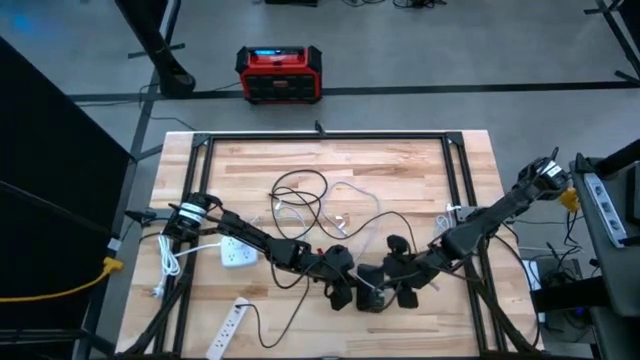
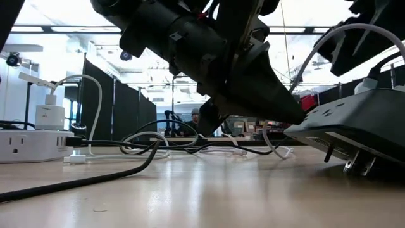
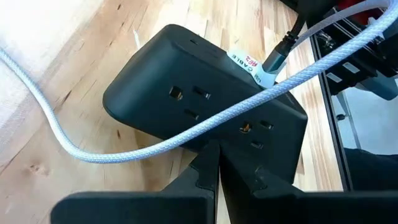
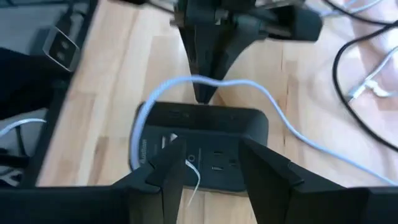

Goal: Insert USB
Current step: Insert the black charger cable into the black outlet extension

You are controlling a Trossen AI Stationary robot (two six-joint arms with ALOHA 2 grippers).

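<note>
I took the black power hub (image 3: 205,106) as my landmark; it sat near the front edge of the table (image 1: 400,160), tilted up on one side in the low view, between my two grippers. The left gripper (image 3: 214,155) pressed its tip against the hub's near edge with its fingers shut together, holding nothing that I could see, and I judged it was only bracing the hub. The right gripper (image 4: 208,165) hovered just above the hub from the opposite side, its fingers (image 4: 168,168) parted to a medium gap with nothing between them.

A white braided cable (image 3: 186,134) arched over the hub's top face, and a black cord's silver plug (image 3: 277,59) stood in the hub's far end, just beside a small white label (image 3: 249,67). From that I reckoned the insertion was done, or very nearly, and that I was about to take hold with the right gripper. How deep the plug sat I could not tell. My next move called for closing the right gripper at the hub without snagging the cable loop, then easing the left one back so the hub could settle flat.

On the label I could make out red letters and something like "BLE", no more. There was printing on the hub's face beside the right gripper, too small to read. Far behind the hub, on the floor, stood a red box (image 1: 279,73) with a lit display I could not read.
</note>
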